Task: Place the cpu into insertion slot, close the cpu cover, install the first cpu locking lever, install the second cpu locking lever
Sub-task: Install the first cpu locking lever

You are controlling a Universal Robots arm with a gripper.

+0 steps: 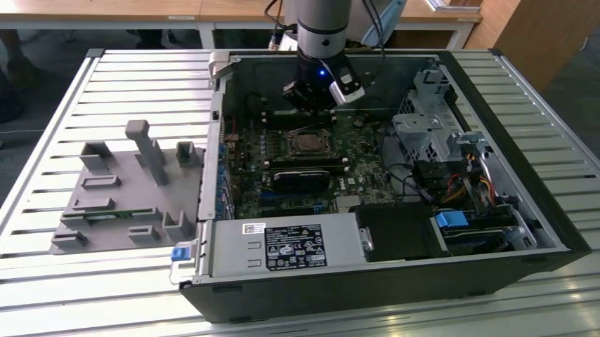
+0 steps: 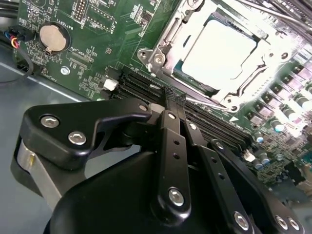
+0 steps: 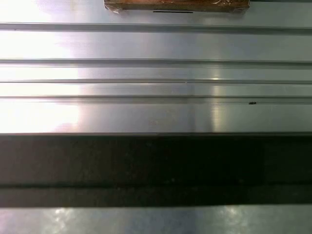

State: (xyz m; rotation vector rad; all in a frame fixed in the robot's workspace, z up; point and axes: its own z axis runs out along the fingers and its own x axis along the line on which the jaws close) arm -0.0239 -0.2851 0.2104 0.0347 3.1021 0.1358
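The cpu [image 2: 219, 48], a pale square chip, lies in the insertion slot [image 1: 308, 144] on the green board. The silvery cpu cover [image 2: 165, 39] lies flat around it, its window framing the chip. A thin metal locking lever [image 2: 207, 103] runs along the socket edge nearest my fingers. My gripper [image 2: 173, 95] is shut, its black fingertips pressed together just short of that lever; I cannot tell whether they touch it. In the exterior view the gripper [image 1: 316, 98] hangs inside the open computer case, just behind the socket.
Black memory slots [image 2: 139, 87] lie beneath my fingers, beside the socket. A coin battery [image 2: 52, 37] sits on the board. The case holds a power supply [image 1: 286, 246], a drive cage [image 1: 426, 133] and cables. A grey fixture block [image 1: 131, 189] rests on the slatted table at the exterior view's left.
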